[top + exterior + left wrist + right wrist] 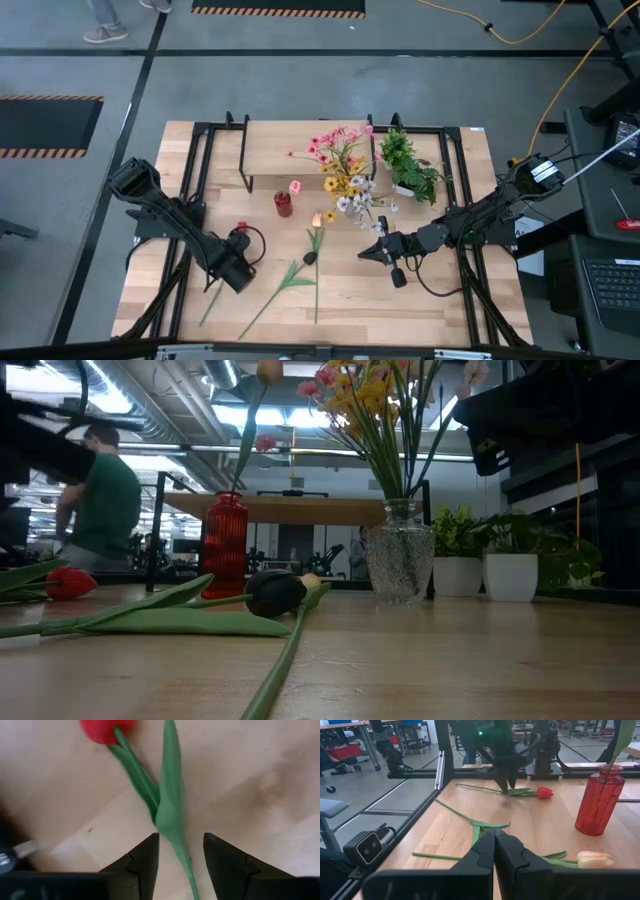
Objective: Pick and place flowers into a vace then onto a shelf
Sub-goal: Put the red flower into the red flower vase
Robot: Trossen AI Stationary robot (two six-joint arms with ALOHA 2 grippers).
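Note:
A red tulip [106, 729] lies flat on the table, with its stem [172, 827] running between the open fingers of my left gripper [181, 857], which points down over it [237, 266]. A peach tulip [594, 859] and more long green stems [290, 280] also lie on the tabletop. A red vase [284, 205] holds one pink flower. Next to it, a clear glass vase [400, 565] holds a mixed bouquet [345, 175]. My right gripper [494, 847] is shut and hovers level near the table's right side [366, 252], touching nothing. Behind the vases stands the low wooden shelf [300, 150].
A leafy plant in a white pot [412, 168] stands right of the shelf. A dark lump [275, 592] sits on the loose stems mid-table. A black metal frame [200, 180] runs round the table. A person in green [105, 500] is in the room beyond.

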